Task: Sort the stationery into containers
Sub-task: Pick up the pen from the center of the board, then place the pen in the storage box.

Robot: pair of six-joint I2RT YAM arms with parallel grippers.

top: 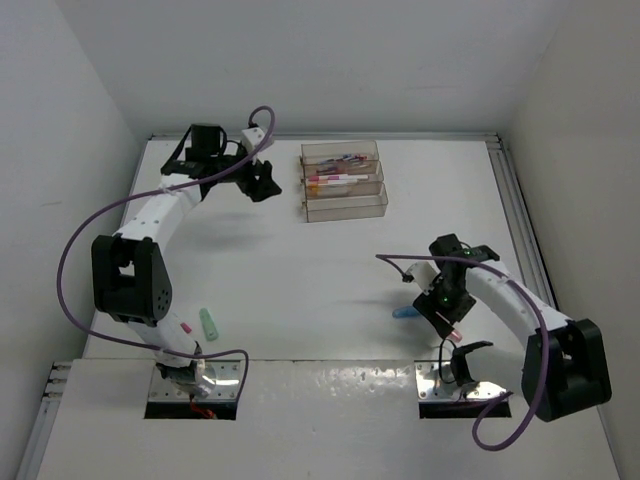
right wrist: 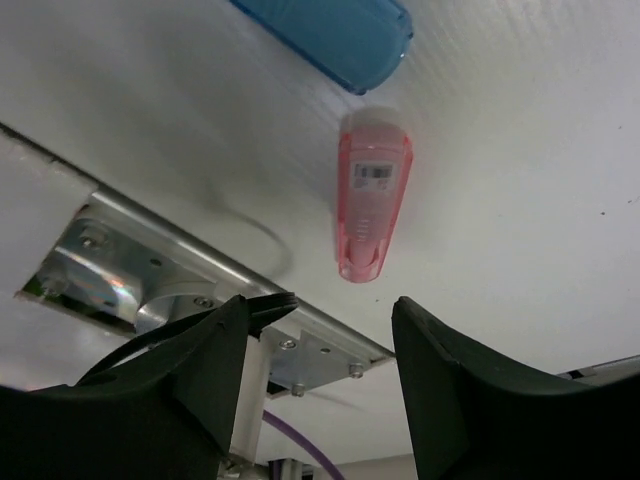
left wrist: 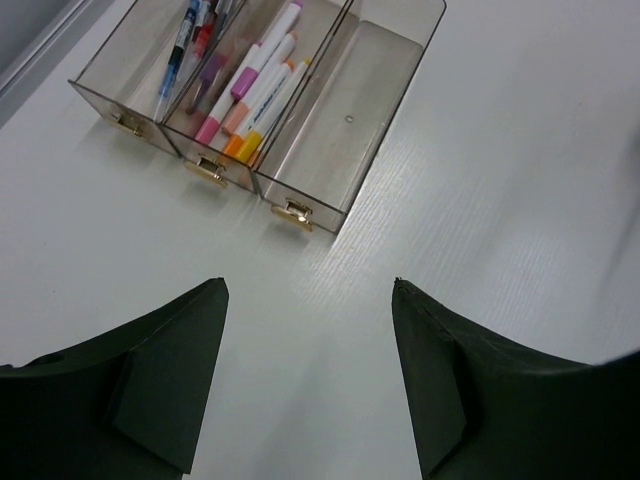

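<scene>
Three clear containers stand joined at the back centre. In the left wrist view the left one holds pens, the middle one holds several markers with pink, orange and yellow caps, and the right container is bare. My left gripper hovers open and empty just left of them. My right gripper is open low over the table. A stubby pink piece lies just ahead of its fingertips, not between them. A blue piece lies beyond it.
A green piece and a small pink item lie by the left arm's base. Metal mounting plates line the near edge, one close under my right gripper. White walls enclose the table on three sides.
</scene>
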